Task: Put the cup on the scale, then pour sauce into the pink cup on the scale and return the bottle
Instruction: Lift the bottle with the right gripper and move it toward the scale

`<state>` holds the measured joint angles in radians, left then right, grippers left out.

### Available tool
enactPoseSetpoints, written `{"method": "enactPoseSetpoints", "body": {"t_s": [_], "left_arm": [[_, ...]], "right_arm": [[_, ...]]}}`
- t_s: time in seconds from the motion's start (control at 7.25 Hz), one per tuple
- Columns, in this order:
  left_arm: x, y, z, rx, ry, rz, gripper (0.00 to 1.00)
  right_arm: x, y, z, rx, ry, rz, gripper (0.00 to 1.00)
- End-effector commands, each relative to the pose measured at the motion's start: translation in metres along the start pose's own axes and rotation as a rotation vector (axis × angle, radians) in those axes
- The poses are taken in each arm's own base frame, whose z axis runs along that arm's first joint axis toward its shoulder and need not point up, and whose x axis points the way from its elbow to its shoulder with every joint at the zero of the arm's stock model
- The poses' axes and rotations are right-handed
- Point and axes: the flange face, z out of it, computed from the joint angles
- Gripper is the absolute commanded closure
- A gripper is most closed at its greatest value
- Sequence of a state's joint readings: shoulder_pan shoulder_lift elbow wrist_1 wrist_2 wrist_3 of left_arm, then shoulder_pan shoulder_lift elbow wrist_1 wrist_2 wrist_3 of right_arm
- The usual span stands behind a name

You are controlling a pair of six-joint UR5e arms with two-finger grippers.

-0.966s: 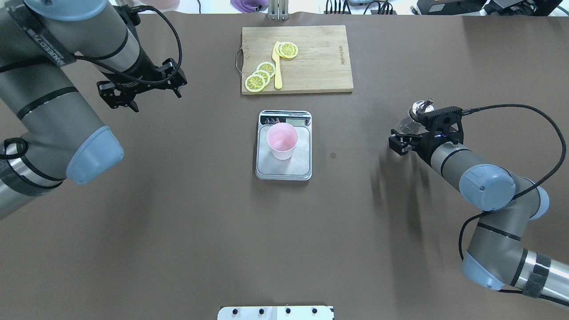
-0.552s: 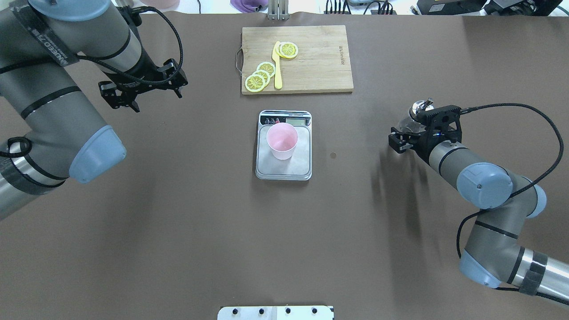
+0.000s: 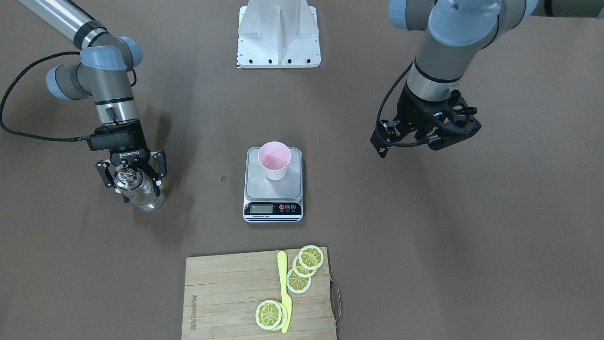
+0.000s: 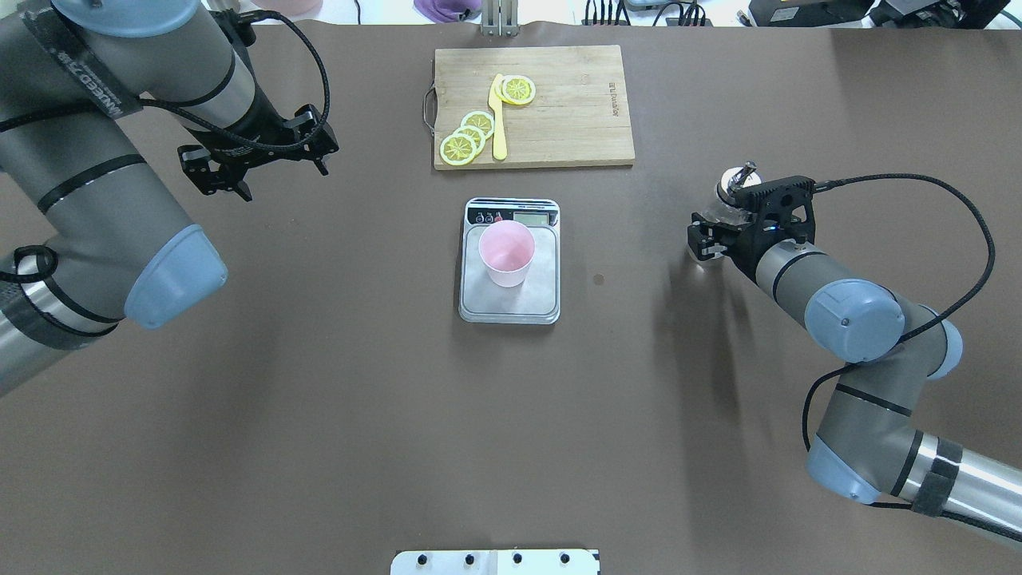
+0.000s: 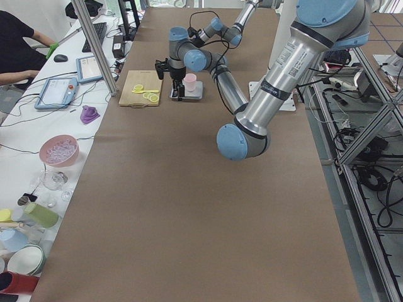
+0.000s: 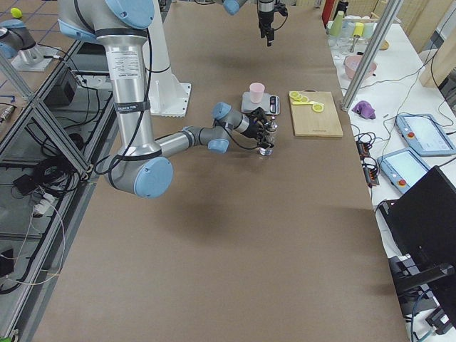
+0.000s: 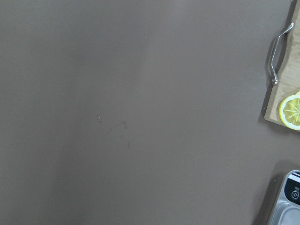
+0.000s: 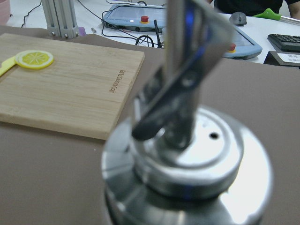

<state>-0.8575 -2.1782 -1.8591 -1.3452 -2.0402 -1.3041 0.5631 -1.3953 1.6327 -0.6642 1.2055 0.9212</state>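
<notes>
Pour step, cup (image 3: 274, 159) on scale (image 3: 272, 190): R gripper (image 3: 132, 182), right of scale, clamps bottle (image 3: 142, 196); next carry it over cup, tip gently.

At the left of the front-facing view the right arm slopes down, wrist tilted, its pincer (image 3: 136, 185) clamped around the bottle (image 3: 145, 200). At upper right the left pincer (image 3: 417, 139) hangs almost straight down, jaws spread.
</notes>
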Motion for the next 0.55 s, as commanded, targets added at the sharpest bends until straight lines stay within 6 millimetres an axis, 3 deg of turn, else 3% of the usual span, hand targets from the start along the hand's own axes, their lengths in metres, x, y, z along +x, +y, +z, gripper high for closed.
{"method": "enactPoseSetpoints", "body": {"t_s": [0.0,0.41], "left_arm": [[-0.001,0.0,0.001,0.0,-0.001,-0.003,0.02],[-0.003,-0.001,0.003,-0.001,-0.005,0.001,0.02]], "right_arm": [[0.01,-0.03,0.001,0.032,0.008,0.003,1.0],[0.023,-0.042,0.006,0.022,0.156,-0.309,1.0]]}}
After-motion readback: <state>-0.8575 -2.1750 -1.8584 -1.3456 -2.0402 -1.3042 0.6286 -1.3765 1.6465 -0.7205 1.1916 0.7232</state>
